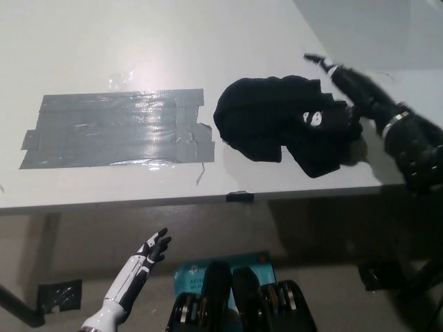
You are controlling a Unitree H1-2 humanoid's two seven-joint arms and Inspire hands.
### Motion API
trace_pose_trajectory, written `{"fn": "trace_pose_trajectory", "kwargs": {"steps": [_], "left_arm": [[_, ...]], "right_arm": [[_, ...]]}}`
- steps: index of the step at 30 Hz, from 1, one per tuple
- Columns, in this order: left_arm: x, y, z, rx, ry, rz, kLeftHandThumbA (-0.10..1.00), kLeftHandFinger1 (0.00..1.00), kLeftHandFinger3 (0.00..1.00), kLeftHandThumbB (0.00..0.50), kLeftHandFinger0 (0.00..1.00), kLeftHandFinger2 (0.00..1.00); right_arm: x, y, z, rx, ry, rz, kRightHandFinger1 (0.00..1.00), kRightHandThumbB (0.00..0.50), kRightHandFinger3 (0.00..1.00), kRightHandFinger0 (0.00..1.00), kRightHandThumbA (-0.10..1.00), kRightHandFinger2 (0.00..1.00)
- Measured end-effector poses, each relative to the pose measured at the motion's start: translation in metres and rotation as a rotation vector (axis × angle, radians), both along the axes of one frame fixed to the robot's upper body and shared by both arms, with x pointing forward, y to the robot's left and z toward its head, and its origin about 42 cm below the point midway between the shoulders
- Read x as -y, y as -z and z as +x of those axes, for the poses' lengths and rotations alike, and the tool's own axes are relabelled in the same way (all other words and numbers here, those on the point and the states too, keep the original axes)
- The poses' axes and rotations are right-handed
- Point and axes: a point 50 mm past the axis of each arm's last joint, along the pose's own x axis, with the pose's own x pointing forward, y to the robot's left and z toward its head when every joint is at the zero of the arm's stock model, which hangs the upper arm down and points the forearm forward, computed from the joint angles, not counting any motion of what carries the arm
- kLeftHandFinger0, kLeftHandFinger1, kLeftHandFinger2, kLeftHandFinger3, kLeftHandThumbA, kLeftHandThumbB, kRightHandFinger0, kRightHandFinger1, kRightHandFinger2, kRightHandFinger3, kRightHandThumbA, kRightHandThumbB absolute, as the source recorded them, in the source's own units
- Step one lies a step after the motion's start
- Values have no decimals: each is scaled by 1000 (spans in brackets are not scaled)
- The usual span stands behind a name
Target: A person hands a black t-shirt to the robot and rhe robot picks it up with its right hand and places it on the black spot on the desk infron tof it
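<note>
The black t-shirt (277, 128) lies crumpled on the white desk (138, 41), just right of a grey taped patch (118, 129); its left edge nearly touches the patch's right end. My black right hand (344, 77) reaches in from the right, over the shirt's upper right edge. Its fingers are stretched out flat and it looks open. Small white spots on that hand show against the cloth. Below the desk's front edge at the lower left, my white left hand (149, 252) rests open.
The desk's front edge (138, 202) runs across the middle, with a small black clip (239, 197) on it. A blue box (228, 271) sits on the floor underneath. A darker grey area shows at the desk's far right corner.
</note>
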Motion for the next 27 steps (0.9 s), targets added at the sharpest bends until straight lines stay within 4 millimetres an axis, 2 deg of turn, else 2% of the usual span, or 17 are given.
{"fn": "trace_pose_trajectory", "kwargs": {"steps": [1, 4, 5, 11, 15, 17, 20, 23, 24, 25, 26, 27], "left_arm": [[0, 0, 0, -1, 0, 0, 1000, 1000, 1000, 500, 1000, 1000], [1, 0, 1, -1, 2, 2, 1000, 1000, 1000, 500, 1000, 1000], [1, 0, 1, -1, 3, 2, 1000, 1000, 1000, 500, 1000, 1000], [4, 0, 3, 0, 16, 12, 1000, 1000, 1000, 500, 1000, 1000], [5, -2, 6, 8, 23, 21, 1000, 1000, 1000, 500, 1000, 1000], [6, -4, 9, 14, 26, 25, 1000, 1000, 1000, 500, 1000, 1000], [6, -6, 11, 19, 28, 28, 1000, 1000, 1000, 500, 1000, 1000], [7, -7, 12, 22, 30, 32, 1000, 1000, 1000, 500, 1000, 1000], [6, -7, 12, 22, 29, 33, 1000, 1000, 1000, 500, 1000, 1000], [6, -7, 12, 23, 29, 36, 1000, 1000, 1000, 500, 1000, 1000], [6, -7, 12, 23, 29, 36, 1000, 1000, 1000, 500, 1000, 1000], [5, -7, 13, 23, 30, 39, 1000, 1000, 1000, 500, 1000, 1000]], "right_arm": [[2, -8, -2, 9, -5, 21, 1000, 496, 1000, 1000, 1000, 1000], [9, -41, -15, 64, -30, 125, 1000, 500, 1000, 1000, 1000, 1000], [11, -50, -19, 80, -36, 154, 1000, 476, 1000, 1000, 1000, 1000], [28, -105, -51, 223, -80, 353, 1000, 469, 1000, 1000, 1000, 1000], [39, -127, -71, 291, -103, 452, 1000, 475, 1000, 1000, 1000, 1000], [46, -140, -92, 358, -127, 506, 1000, 491, 1000, 1000, 1000, 1000], [48, -140, -114, 403, -150, 536, 1000, 481, 1000, 1000, 1000, 1000], [47, -121, -141, 407, -170, 568, 1000, 472, 1000, 1000, 1000, 1000], [46, -110, -152, 403, -175, 581, 1000, 473, 1000, 1000, 1000, 1000], [44, -95, -166, 386, -178, 601, 1000, 446, 1000, 1000, 1000, 1000], [44, -95, -166, 386, -178, 601, 1000, 444, 1000, 1000, 1000, 1000], [42, -72, -183, 345, -173, 634, 1000, 444, 1000, 1000, 1000, 1000]]}}
